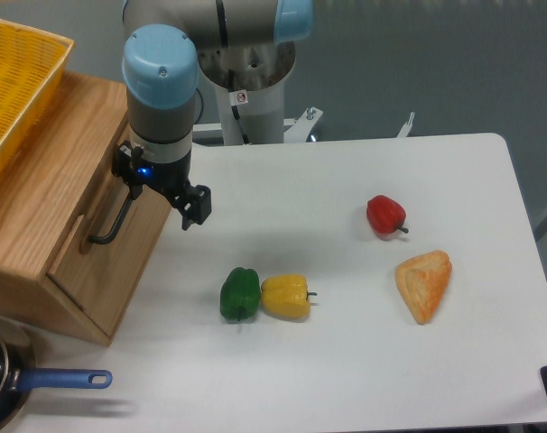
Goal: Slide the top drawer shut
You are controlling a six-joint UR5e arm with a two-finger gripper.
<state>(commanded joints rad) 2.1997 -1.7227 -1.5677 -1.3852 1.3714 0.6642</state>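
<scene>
The top drawer (pixel 129 248) is a light oak box at the table's left, its slanted front panel facing right and carrying a thin black bar handle (pixel 112 225). It sits flush with the wooden cabinet (pixel 39 198). My gripper (pixel 162 188) hangs below the blue-capped wrist, right against the upper part of the drawer front beside the handle's top end. Its jaws look open, with one black finger (pixel 197 206) sticking out to the right over the table and the other side hidden against the wood. Nothing is held.
A yellow plastic basket (pixel 16 81) rests on the cabinet top. A green pepper (pixel 239 294) and a yellow pepper (pixel 286 297) lie mid-table, with a red pepper (pixel 385 215) and an orange wedge (pixel 424 284) to the right. A blue-handled pan (pixel 39 383) sits front left.
</scene>
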